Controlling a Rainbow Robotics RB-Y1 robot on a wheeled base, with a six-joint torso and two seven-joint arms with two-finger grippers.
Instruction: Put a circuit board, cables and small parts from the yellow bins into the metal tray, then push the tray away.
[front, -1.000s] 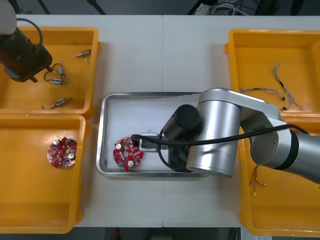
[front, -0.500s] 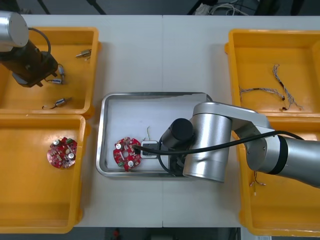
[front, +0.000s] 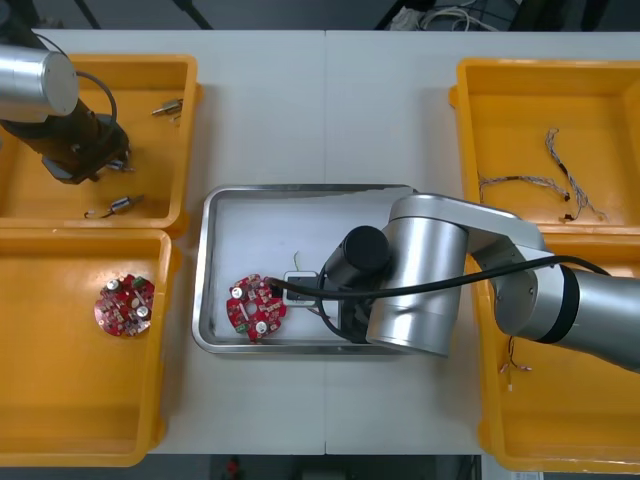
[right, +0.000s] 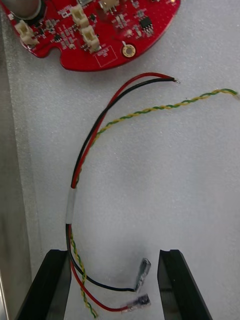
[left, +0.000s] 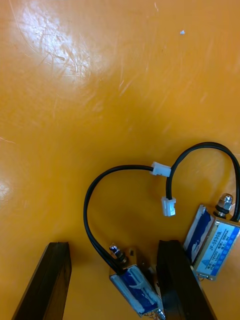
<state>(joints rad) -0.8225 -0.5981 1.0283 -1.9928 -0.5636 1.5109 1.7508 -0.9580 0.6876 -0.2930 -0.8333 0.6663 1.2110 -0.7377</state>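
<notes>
The right arm (front: 430, 280) is reaching over the metal tray (front: 300, 190) at the middle of the table (front: 330, 110). The right jaws are standing apart just above the tray's white floor. A cable bundle (right: 70, 205) of red, black and twisted yellow-green wires is lying flat on that floor. Its two connector ends are resting between the jaws, close to one of them. The wires are running up past the other jaw and curving toward the round red circuit board (right: 95, 30) beyond, and their loose tips are ending just short of it.

The left jaws are hanging, also apart, inside the far yellow bin (front: 185, 130) on the robot's left. A small metal part (left: 135, 290) with a blue label is lying on the bin floor between them, just beside one jaw. A second part (left: 212, 245) is lying just outside that same jaw. A black cable (left: 86, 200) is looping away from the first part to a white plug.
</notes>
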